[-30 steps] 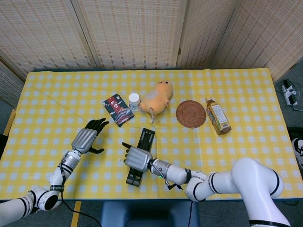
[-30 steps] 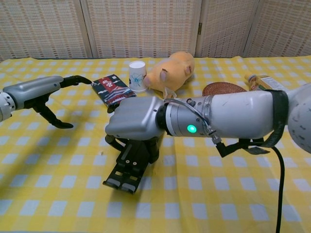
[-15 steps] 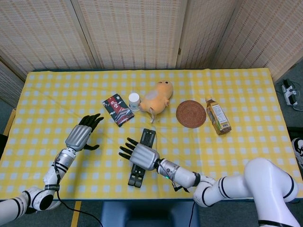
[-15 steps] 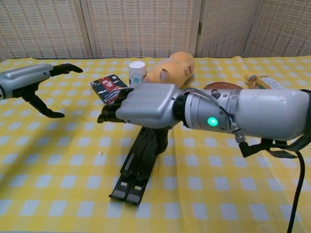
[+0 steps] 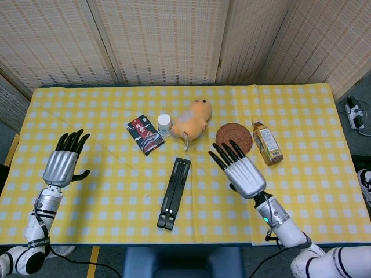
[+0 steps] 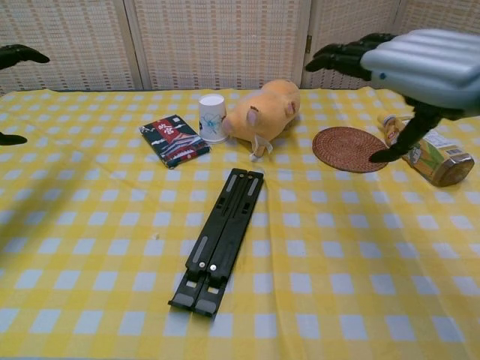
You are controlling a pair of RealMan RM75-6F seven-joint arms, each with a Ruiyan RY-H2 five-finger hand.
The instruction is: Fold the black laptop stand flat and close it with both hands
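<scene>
The black laptop stand (image 5: 175,191) lies folded flat and closed on the yellow checked tablecloth, a long narrow bar (image 6: 220,237) running from near the front edge toward the toy. My left hand (image 5: 62,163) is raised far to the left, fingers spread, holding nothing; only its fingertips (image 6: 19,54) show in the chest view. To the right of the stand my right hand (image 5: 242,170) hovers with fingers spread and empty, seen large at the top right of the chest view (image 6: 412,64). Neither hand touches the stand.
Behind the stand sit a dark snack packet (image 5: 144,134), a white paper cup (image 5: 164,123), an orange plush toy (image 5: 193,119), a round woven coaster (image 5: 234,139) and a tea bottle (image 5: 267,142) lying on its side. Wicker screens close the back.
My right hand has lifted off the stand and swung right. My left hand has drawn further left and up. The stand now lies flat, uncovered.
</scene>
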